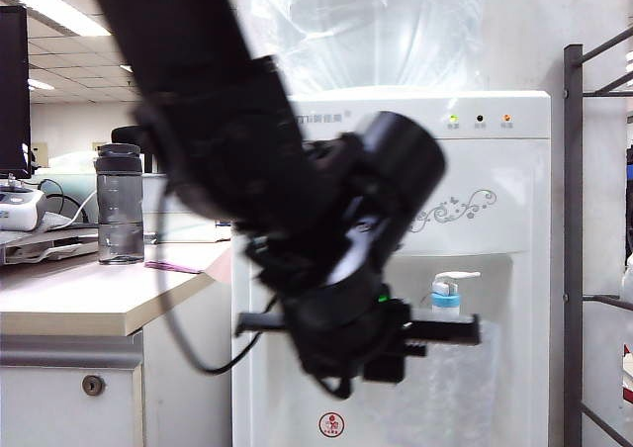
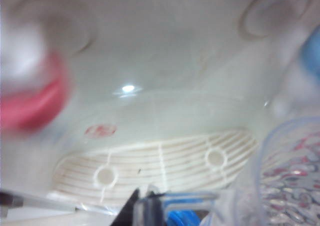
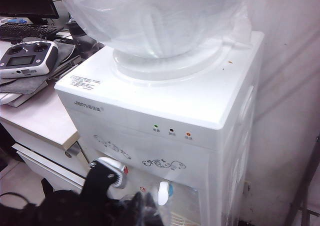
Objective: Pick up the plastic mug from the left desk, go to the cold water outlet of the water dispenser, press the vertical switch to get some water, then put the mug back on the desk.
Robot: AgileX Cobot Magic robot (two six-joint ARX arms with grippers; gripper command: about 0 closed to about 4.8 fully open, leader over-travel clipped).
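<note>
The left gripper [image 1: 445,333] has its jaws clamped on the plastic mug [image 2: 292,178] by the cold water outlet [image 1: 446,294]; the right gripper is out of sight.

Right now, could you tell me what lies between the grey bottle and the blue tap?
In the exterior view, the blurred left arm crosses that stretch, its left gripper shut on the mug under the tap.

We see an office with ceiling light panels [image 1: 59,12], a white wall [image 1: 584,12] and a dark metal rack [image 1: 574,220] on the right.
</note>
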